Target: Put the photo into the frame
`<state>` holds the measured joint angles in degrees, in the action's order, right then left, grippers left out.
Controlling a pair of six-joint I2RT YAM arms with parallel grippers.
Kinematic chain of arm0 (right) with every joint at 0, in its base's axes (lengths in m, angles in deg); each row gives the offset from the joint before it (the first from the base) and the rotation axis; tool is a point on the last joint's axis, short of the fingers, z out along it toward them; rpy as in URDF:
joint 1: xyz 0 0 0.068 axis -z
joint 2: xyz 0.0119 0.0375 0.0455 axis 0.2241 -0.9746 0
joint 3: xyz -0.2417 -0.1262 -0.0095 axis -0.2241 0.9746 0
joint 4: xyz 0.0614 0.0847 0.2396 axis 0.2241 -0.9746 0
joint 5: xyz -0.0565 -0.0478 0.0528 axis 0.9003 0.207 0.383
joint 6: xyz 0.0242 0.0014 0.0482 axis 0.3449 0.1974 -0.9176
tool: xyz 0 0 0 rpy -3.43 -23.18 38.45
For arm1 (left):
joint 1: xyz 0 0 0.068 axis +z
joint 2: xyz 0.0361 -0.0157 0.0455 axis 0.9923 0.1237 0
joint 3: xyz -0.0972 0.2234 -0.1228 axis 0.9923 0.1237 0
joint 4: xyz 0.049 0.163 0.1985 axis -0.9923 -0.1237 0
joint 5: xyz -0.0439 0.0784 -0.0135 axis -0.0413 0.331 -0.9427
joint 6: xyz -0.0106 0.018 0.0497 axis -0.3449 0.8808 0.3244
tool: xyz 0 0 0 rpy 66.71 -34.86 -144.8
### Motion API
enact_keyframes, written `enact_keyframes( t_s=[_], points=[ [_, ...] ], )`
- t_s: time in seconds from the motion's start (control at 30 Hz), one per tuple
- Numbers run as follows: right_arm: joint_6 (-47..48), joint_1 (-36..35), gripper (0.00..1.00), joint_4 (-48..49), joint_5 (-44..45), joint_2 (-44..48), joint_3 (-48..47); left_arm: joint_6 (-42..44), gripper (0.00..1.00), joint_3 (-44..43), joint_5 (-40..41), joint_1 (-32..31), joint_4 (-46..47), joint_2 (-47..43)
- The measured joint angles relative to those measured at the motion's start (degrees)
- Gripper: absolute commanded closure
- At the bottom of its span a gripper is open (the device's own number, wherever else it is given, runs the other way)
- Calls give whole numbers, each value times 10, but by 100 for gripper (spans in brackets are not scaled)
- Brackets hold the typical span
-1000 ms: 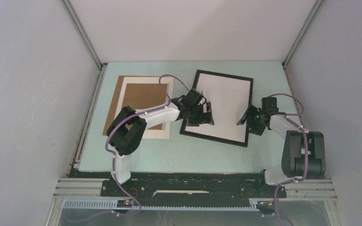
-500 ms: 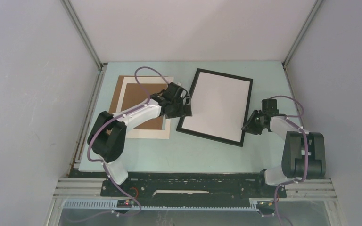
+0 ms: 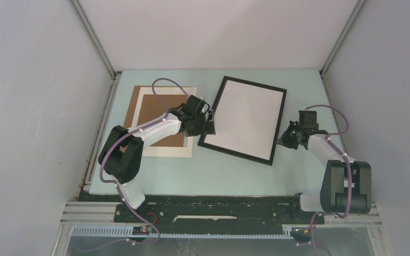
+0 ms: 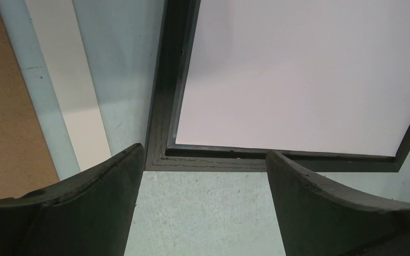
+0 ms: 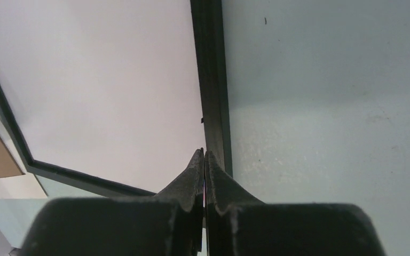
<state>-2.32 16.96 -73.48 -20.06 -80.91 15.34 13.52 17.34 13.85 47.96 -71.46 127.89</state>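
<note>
Plainly, thin blk frame (image 3: pixel 255 85) w/ white inside, askew.

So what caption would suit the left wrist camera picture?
Open left gripper facing a corner of the thin black rectangular picture frame on the pale green table.

Left arm (image 3: pixel 157 127) & right arm (image 3: pixel 318 142): white links w/ blk joints, purple cables (image 3: pixel 165 81) looping alongside, blk matte fingers (image 4: pixel 85 213)

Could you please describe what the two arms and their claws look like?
The left arm and right arm have white links, black joints and a looping purple cable each. The left claw and right claw are black with tapering fingers.
</note>
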Motion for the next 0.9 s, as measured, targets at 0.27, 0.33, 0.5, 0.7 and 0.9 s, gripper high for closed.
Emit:
enact_keyframes(
  t_s=[0.27,0.33,0.5,0.7,0.9],
  points=[
    [-2,1,39,2,-9,10,0,1,5,-1,-57,47,13,9],
    [-2,1,36,8,-14,-2,0,1,5,-8,-69,53,16,29],
    [-2,1,32,14,-22,-48,0,0,5,-43,-99,52,17,98],
    [-3,0,39,34,-48,-66,-2,-9,13,-74,-142,52,31,125],
    [2,6,49,40,-59,-76,-4,-54,24,12,-200,68,137,83]
  ],
)
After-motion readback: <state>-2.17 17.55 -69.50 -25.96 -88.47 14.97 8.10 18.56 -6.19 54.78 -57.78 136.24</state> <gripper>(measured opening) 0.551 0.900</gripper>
